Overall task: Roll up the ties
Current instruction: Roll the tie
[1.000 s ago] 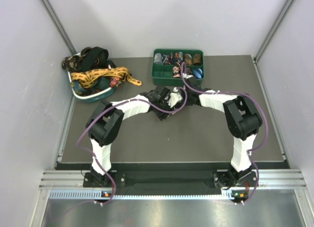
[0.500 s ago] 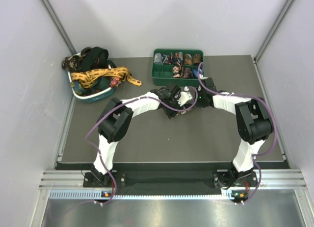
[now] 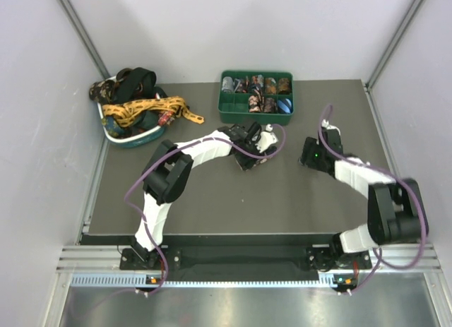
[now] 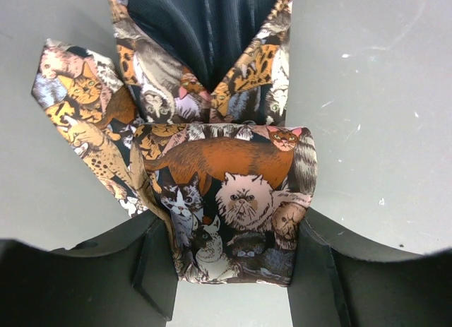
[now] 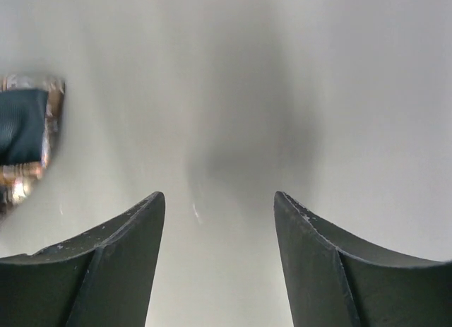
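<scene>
A cat-patterned tie, partly rolled, lies on the grey table with its loose black-lined tail running to the right. My left gripper is shut on the roll, one finger on each side. From above, that gripper and the roll sit just in front of the green tray. My right gripper stands apart to the right, open and empty. In the right wrist view its jaws frame bare table, with a blurred bit of the tie at the left edge.
The green compartment tray at the back holds several rolled ties. A white and teal basket at the back left is heaped with loose ties, one gold strip spilling onto the table. Purple cables loop along both arms.
My right gripper has opened and drawn back to the right, away from the tie roll. The left gripper keeps its hold and has shifted slightly right.
</scene>
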{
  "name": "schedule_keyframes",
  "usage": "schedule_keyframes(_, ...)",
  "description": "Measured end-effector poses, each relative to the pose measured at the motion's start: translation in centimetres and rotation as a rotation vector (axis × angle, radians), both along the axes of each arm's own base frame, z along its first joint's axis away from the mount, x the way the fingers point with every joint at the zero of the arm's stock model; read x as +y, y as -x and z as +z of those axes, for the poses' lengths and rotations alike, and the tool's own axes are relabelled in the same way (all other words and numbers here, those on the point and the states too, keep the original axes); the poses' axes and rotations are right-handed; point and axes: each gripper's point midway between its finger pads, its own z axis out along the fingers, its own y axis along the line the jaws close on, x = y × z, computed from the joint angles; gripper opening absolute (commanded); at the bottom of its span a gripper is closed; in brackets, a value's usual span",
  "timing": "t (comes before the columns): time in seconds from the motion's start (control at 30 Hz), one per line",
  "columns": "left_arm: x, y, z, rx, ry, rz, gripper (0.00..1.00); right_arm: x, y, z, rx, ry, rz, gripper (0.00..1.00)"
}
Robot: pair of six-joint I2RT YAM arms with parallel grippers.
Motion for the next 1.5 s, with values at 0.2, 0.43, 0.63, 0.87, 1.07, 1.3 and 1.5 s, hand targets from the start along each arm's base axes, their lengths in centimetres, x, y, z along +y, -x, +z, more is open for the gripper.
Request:
schedule_keyframes(0.2,0.1,0.0,-0.1,0.022,-0.028,0.002,0.57,2.7,4.4,3.5,-0.16,0.036,0.083,0.64)
schedule_keyframes(0.43,0.2,0.1,-0.1,0.038,-0.058,0.006,0.57,12.5,10.0,5.9,-0.303,0.116,0.391,0.63)
schedule_keyframes(0.63,0.3,0.2,-0.2,0.064,-0.084,0.011,0.57,18.9,12.7,4.7,-0.328,0.418,0.579,0.59)
schedule_keyframes(0.87,0.6,0.4,-0.1,0.091,-0.125,0.024,0.57,27.2,12.2,3.6,-0.371,0.733,0.716,0.56)
schedule_keyframes(1.07,1.3,1.0,-0.2,0.129,-0.168,0.037,0.57,28.0,9.4,-0.2,-0.294,1.021,0.763,0.62)
schedule_keyframes(1.3,1.3,1.0,-0.3,0.163,-0.216,0.062,0.57,30.0,4.5,0.6,-0.253,1.199,0.725,0.67)
schedule_keyframes(1.5,1.3,1.1,-0.3,0.202,-0.253,0.104,0.57,29.7,2.4,0.6,-0.197,1.282,0.725,0.67)
